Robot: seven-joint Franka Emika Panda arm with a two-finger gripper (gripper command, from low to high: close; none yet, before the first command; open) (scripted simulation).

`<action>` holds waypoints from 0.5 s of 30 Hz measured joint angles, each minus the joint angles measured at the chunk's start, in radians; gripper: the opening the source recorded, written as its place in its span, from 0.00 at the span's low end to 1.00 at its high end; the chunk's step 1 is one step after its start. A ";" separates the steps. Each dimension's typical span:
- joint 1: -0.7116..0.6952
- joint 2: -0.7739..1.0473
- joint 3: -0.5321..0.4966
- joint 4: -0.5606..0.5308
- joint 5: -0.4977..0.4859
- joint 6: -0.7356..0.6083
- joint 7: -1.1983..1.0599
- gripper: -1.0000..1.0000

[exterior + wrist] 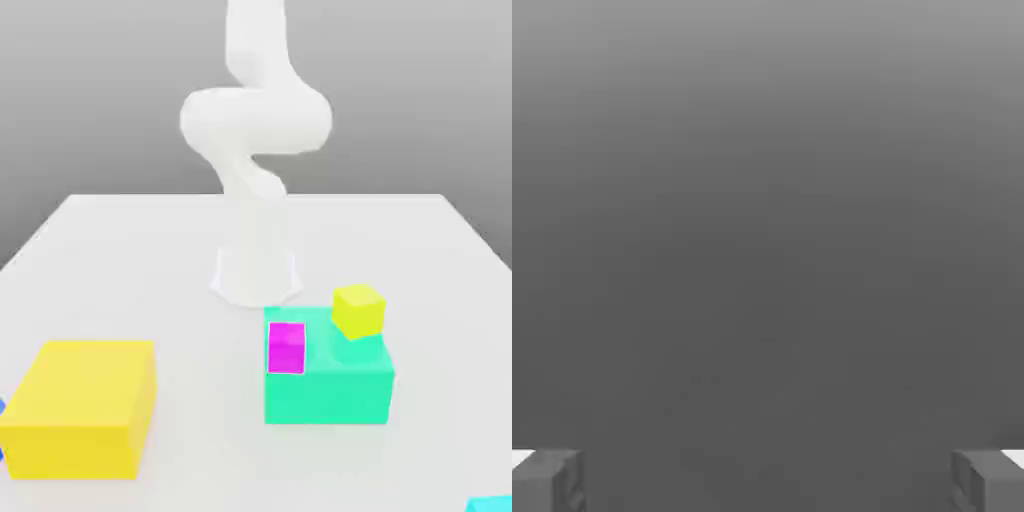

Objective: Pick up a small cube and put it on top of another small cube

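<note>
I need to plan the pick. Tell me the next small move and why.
Probably lower the hand toward the small cyan cube at the table's near edge, on the exterior view's right. The fingers stand wide apart with nothing between them, and the small yellow cube sits on the teal block, awaiting the stack.

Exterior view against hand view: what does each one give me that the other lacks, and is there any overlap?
Exterior view: the white arm standing on the white table, a large yellow block, a large teal-green block with a small magenta cube and a small yellow cube on it, and a corner of the small cyan cube at the frame's edge.

Hand view: the gripper, its fingertips far apart with nothing between them, against plain grey.

Shared: no object; just the grey backdrop.
</note>
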 joint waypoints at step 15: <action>0.270 0.553 -0.096 0.113 0.197 0.070 -0.625 0.50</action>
